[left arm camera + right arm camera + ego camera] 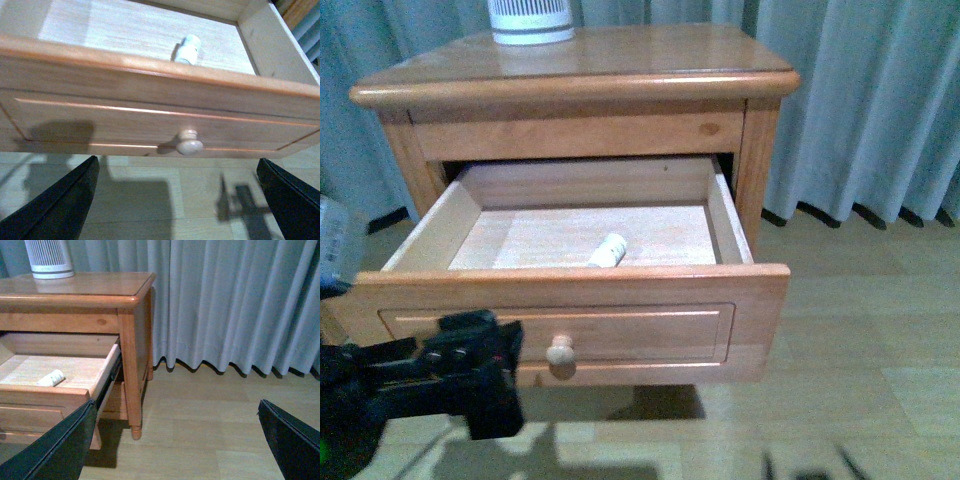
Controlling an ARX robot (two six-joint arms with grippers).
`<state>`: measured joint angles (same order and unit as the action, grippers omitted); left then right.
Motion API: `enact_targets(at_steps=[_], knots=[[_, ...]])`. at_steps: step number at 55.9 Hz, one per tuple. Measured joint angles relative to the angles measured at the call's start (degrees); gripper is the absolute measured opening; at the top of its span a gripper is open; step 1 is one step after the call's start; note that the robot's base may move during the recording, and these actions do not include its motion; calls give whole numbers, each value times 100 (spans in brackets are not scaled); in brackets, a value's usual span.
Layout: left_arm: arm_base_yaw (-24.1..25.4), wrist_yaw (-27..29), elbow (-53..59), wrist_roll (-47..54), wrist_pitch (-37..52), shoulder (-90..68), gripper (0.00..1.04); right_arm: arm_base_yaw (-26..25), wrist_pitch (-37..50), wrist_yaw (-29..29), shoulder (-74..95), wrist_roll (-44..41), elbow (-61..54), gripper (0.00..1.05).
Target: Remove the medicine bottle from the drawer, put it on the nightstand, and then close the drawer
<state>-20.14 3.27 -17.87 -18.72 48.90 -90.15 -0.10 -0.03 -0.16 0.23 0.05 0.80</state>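
Fingers near the drawer (570,285): my left fingers (60,205) spread wide below its knob (560,352), my right fingers (55,445) spread wide off its side. The medicine bottle (607,249) lies on its side inside the drawer, just behind the front wall, which hides its base. I judge a clumsy reach could roll it.

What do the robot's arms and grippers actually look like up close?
The left gripper is a blocky, matte black unit, with a small green spot on the arm behind it. From the wrist cameras, its fingers are plain black wedges tapering to a blunt tip, and the right gripper has fingers just like them. No cables or markings show.
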Motion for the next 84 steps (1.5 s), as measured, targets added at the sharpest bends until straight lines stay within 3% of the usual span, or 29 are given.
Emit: enact_targets(at_steps=[8,16,20,23,29,33,43,84], knots=[[800,-918,-92,142,-1742,1746,98,0,0,0,0,0,0,98],[1360,-1410,-348,450,-3582,3947,97,0,0,-2,0,0,0,98],[1207,-94,4,1126,-3106,4994,82,0,0,0,0,0,0,98],[1252,323,236,1449,-3102,5648,71,0,0,2,0,0,0,98],[1379,280,560,1657,-3099,6037,52,2,0,0,0,0,0,98],[1755,-267,796,1753,-3121,6210,36,2,0,4,0,0,0,98],[1985,-328,1080,1786,-3182,6620,3,2,0,2,0,0,0,98],[1989,-308,1733,1812,-3812,7954,4,2,0,-20,-2,-2,0,98]])
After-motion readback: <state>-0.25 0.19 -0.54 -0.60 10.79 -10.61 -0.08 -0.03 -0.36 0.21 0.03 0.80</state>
